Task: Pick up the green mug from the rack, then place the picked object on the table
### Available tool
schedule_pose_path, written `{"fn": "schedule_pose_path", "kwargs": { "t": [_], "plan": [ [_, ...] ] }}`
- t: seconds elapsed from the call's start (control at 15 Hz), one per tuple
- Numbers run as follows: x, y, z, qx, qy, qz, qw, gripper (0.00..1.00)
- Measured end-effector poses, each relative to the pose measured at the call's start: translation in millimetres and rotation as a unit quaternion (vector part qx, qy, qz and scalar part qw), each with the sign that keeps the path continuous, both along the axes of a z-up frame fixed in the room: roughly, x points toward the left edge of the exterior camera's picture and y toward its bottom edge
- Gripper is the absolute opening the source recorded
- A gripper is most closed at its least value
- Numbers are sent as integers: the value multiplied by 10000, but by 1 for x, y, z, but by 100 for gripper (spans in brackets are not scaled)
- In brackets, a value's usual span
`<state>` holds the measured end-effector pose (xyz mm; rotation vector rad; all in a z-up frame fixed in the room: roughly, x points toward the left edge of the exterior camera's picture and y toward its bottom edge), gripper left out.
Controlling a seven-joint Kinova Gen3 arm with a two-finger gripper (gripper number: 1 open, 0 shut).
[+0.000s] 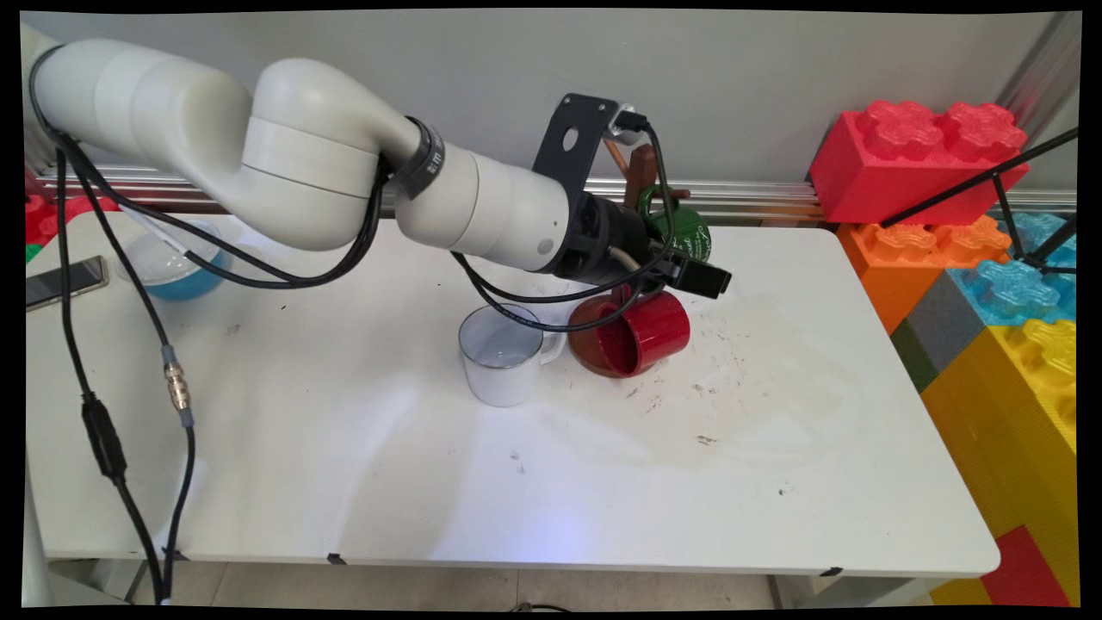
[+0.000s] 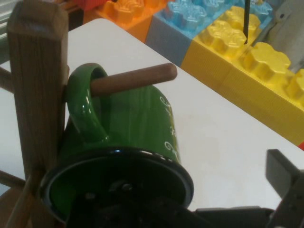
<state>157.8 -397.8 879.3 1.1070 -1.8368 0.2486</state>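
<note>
Item, black gripper [image 1: 699,277]: reached out level across the white table [image 1: 775,482] at the far edge, close against the rim of a green mug [image 2: 137,123]; jaws wide open. Item, green mug: hung by its handle on a wooden peg [image 2: 135,78] of a wooden mug tree [image 2: 35,85], mouth turned toward the hand. Below the hand: a red mug [image 1: 641,336] on its side, just beside an upright white enamel mug [image 1: 504,357]; well apart to the left, a blue bowl [image 1: 176,271] and a phone [image 1: 65,280]; right of the table, giant toy bricks [image 1: 917,159].
</note>
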Motion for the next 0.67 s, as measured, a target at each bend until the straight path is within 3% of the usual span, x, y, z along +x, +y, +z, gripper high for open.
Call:
{"fn": "schedule_pose_path", "kwargs": {
  "t": [0.07,0.67],
  "plan": [
    [0,0,0,-6,14,6,10000,0],
    [6,-4,0,-11,41,110,9999,0]
  ]
}}
